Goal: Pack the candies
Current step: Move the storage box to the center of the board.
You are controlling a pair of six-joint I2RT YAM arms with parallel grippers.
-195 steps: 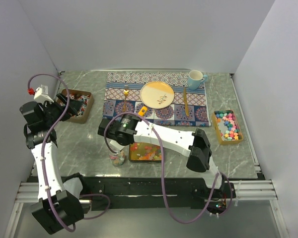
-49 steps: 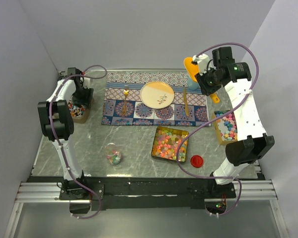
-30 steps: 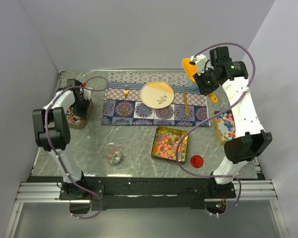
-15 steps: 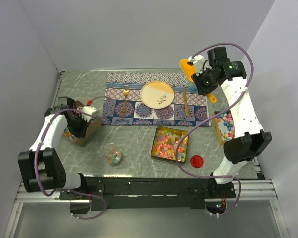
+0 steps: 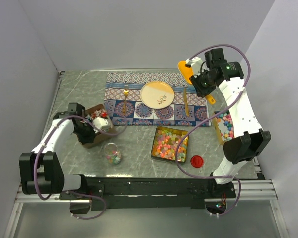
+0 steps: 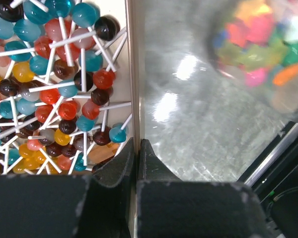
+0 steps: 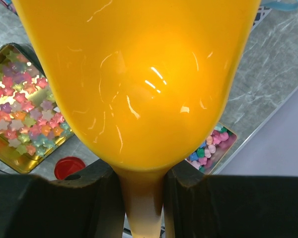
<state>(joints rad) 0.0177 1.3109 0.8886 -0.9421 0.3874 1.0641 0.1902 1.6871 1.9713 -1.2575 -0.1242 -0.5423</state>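
The candies [image 5: 169, 143] fill a gold tin [image 5: 156, 154] at the table's middle; in the right wrist view the candies [image 7: 25, 106] lie under and left of the scoop. More of them sit in a small clear jar [image 5: 114, 154], which shows blurred as the jar [image 6: 258, 44] in the left wrist view. My right gripper [image 5: 198, 82] is high over the back right, shut on the handle of an orange scoop [image 7: 139, 74]. My left gripper [image 6: 137, 141] is shut on the side wall of a brown lollipop box [image 6: 134, 74], just left of the jar.
A red lid [image 5: 196, 160] lies right of the tin. Against the right edge stands a second box of coloured sweets [image 5: 226, 126]. A patterned placemat [image 5: 139, 79] at the back carries a plate [image 5: 157, 94], fork [image 5: 125, 99] and knife [image 5: 186, 101].
My left arm has pulled the lollipop box from the back left corner forward and rightward, up beside the jar. The right gripper with the scoop has drifted slightly left.
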